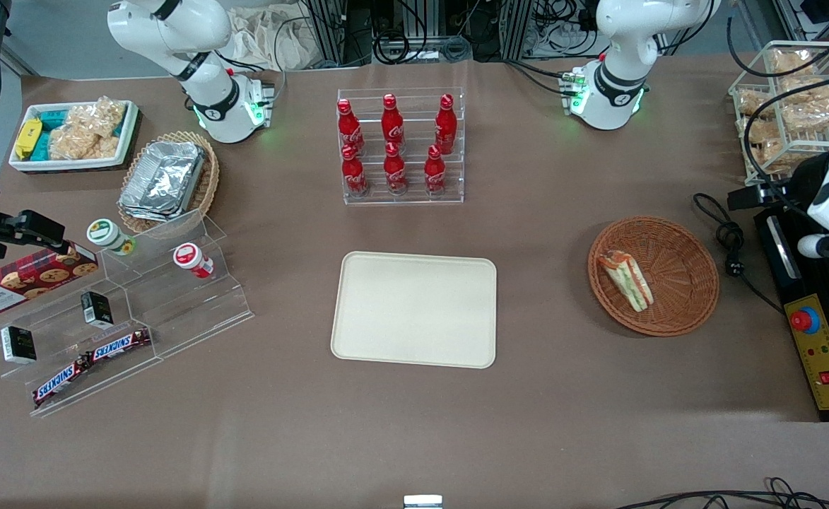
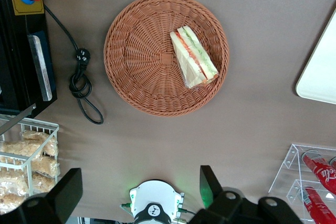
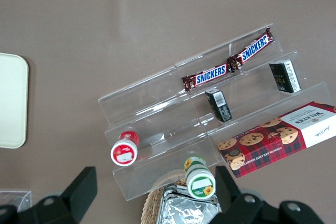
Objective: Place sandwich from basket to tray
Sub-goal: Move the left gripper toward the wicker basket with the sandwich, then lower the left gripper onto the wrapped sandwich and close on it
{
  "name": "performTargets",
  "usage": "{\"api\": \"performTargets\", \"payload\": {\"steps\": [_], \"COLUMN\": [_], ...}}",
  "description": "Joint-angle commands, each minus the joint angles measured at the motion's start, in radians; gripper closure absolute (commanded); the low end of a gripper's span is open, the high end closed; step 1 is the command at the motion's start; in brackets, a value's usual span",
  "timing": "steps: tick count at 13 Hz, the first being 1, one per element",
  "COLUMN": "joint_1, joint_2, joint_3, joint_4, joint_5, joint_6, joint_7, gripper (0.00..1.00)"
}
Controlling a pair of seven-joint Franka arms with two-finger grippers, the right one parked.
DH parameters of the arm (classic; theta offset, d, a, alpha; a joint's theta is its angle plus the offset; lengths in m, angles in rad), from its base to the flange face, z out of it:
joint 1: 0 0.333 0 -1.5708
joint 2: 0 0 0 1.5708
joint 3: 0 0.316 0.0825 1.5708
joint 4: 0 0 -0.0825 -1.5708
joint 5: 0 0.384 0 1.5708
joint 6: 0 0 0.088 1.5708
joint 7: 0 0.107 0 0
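Observation:
The sandwich (image 1: 626, 279) (image 2: 194, 57), a pale bread wedge with green and orange-red layers, lies in the round reddish-brown basket (image 1: 679, 283) (image 2: 139, 51), against the side nearest the tray. The cream tray (image 1: 414, 309) (image 2: 320, 72) sits bare at mid-table, a short way from the basket toward the parked arm's end. My gripper (image 2: 139, 190) hangs high over the table near the working arm's base, farther from the front camera than the basket. It is open, fingers (image 2: 210, 187) spread wide with nothing between them.
A black control box with a red button (image 1: 817, 353) and a coiled cable (image 1: 728, 240) lie beside the basket. A wire rack of snack bags (image 1: 789, 106) stands near the working arm's end. A clear rack of red bottles (image 1: 400, 148) stands farther back than the tray.

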Motion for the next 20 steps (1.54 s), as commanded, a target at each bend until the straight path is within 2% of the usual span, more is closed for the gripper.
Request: {"api": "performTargets", "payload": {"steps": [1,7,10,14,18,20], "joint_1": [0.008,0.005,0.005,0.008,-0.001,-0.001], "joint_2": [0.010,0.011,-0.050,-0.203,-0.182,-0.173], "joint_3": [-0.010,-0.011,-0.011,-0.010,-0.014,-0.016], "joint_4": [0.038,0.008,-0.115,-0.438,-0.572,-0.626], "joint_5": [-0.004,-0.007,-0.014,-0.018,-0.049,-0.067], "joint_6": [-0.037,-0.035,0.009,0.259,0.433,0.553], "joint_7": [0.006,0.000,0.000,-0.001,-0.006,-0.070], "gripper": [0.01,0.01,0.01,0.01,0.01,0.01]}}
